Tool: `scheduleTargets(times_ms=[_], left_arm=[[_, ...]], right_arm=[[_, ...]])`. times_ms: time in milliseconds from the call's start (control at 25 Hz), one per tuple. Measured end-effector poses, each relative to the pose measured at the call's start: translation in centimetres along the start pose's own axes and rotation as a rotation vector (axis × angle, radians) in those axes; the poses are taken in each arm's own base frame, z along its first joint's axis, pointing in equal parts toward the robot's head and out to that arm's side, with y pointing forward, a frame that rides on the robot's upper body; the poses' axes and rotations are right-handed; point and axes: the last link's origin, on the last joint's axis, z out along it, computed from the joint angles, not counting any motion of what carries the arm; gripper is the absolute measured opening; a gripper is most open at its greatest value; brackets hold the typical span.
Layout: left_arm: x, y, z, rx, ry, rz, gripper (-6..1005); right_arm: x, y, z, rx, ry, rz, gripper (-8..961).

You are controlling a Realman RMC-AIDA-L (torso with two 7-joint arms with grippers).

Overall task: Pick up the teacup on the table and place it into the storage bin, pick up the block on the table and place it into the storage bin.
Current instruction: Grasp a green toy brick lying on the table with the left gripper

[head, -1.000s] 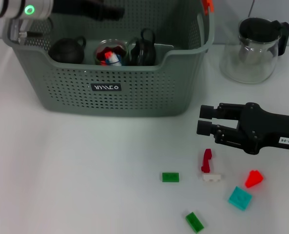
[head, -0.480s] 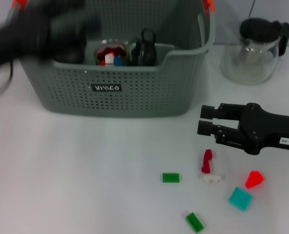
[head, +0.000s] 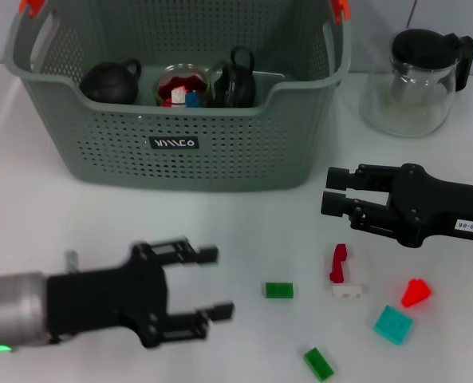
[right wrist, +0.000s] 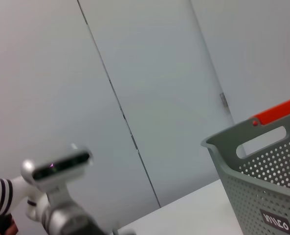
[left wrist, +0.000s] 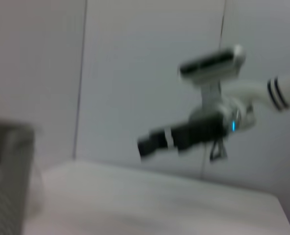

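The grey-green storage bin (head: 220, 152) stands at the back of the table; its corner also shows in the right wrist view (right wrist: 267, 196). Inside it lie a round black teacup (head: 108, 82), a glass cup (head: 180, 84) holding small blocks, and a black handled cup (head: 234, 80). Loose blocks lie front right: green (head: 279, 290), dark red (head: 339, 262), white (head: 347, 291), red (head: 415, 293), teal (head: 392, 324), and another green (head: 318, 363). My left gripper (head: 218, 283) hovers open and empty at the front left. My right gripper (head: 330, 191) is open and empty just behind the dark red block.
A glass pitcher (head: 415, 80) with a black lid stands at the back right beside the bin. White table surface (head: 180, 231) lies between the bin and my left gripper. The wrist views mostly show grey wall panels.
My left arm has swung from above the bin's back left down to the table's front left, open and empty. The right gripper has barely shifted.
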Motion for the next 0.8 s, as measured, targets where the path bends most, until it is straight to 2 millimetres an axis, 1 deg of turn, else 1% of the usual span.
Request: scheduleTargets(times_ms=[80,160,240,320,560,800], left_arm=[[-1.3,-0.2,1.4,-0.014,-0.051,-0.011,766],[-1.9,-0.4,2.6,-0.029,-0.087,-0.014,741],[-2.3,-0.2,3.9,-0.067,-0.118,-0.02,715],[-2.9,0.5,5.3,-0.119,-0.145,-0.008,715],[-4.4,2.1,7.5,-0.18,-0.151,0.075,716],[-4.9,2.5,8.8,-0.178,-0.137,0.138,715]], right_arm=[[0.0,0.0,0.1,0.0,0.0,0.001,493],[0.1,0.0,0.1,0.0,0.0,0.002,493],[0.1,0.0,0.1,0.0,-0.001,0.003,493],[0.1,0.0,0.0,0.002,-0.003,0.004,493],[0.1,0.0,0.1,0.001,-0.003,0.003,493],[0.0,0.0,0.2,-0.001,-0.002,0.0,493]])
